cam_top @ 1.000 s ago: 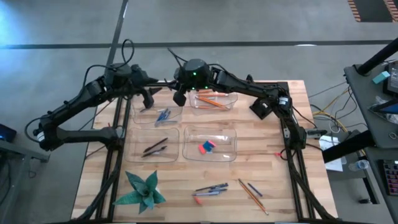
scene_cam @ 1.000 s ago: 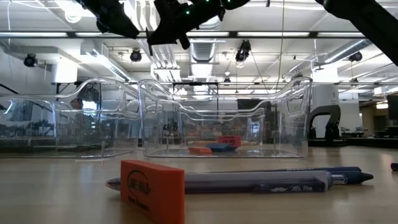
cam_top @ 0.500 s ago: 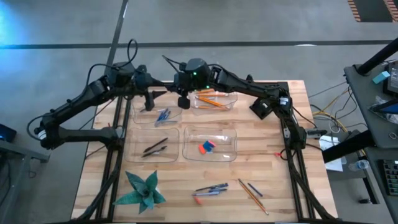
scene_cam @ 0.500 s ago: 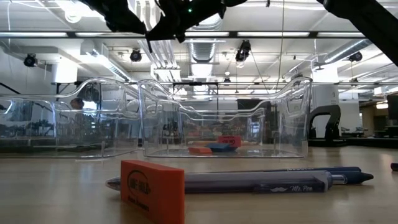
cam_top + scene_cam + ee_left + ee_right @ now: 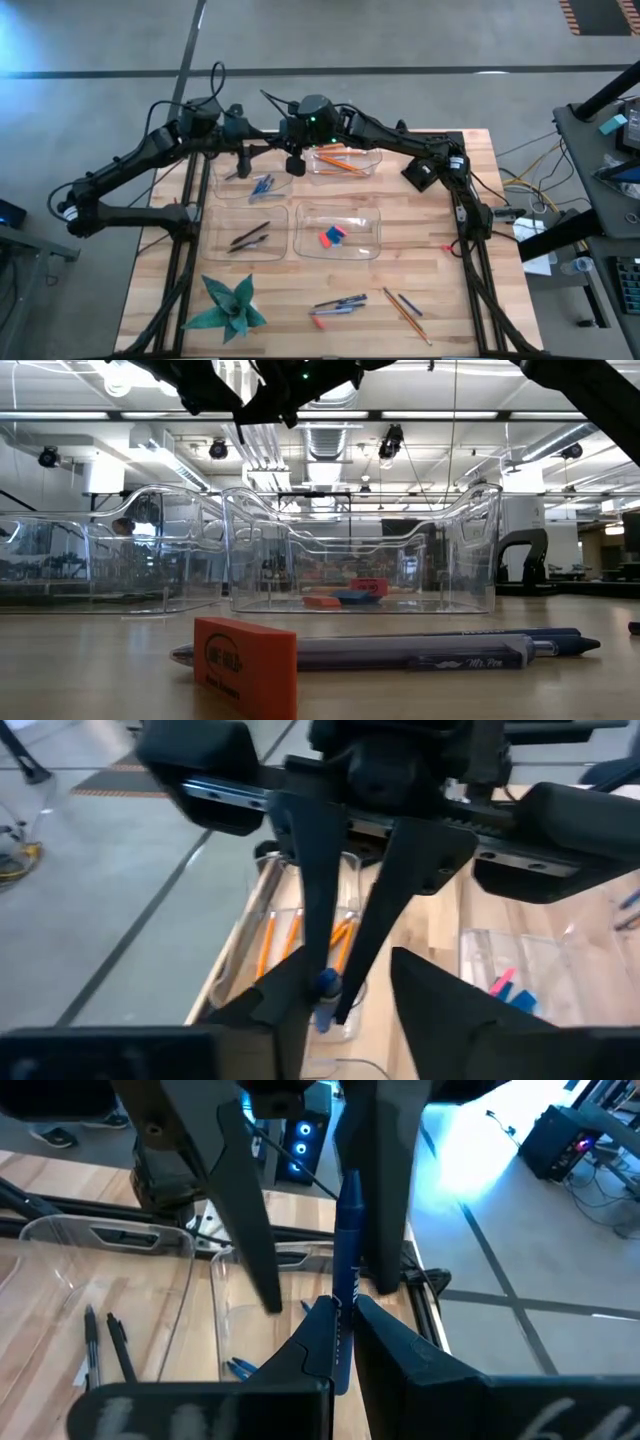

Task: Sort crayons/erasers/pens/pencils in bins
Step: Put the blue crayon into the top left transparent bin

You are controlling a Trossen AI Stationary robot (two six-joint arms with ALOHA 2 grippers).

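Between left hand (image 5: 300, 1190) fingers, crayon (image 5: 347, 1270), right hand (image 5: 338, 1330) gripping

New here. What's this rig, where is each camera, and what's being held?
These are two robot arms at a wooden table, each ending in a two-finger gripper. One camera looks straight down, one sits at table level, and one rides on each wrist. On the table are four clear bins, part filled, a green paper star, and loose pens, pencils and an orange eraser. Above the far bins, the right gripper is shut on a blue crayon. The left gripper faces it, its fingers open on either side of that crayon. It looks like a handover.
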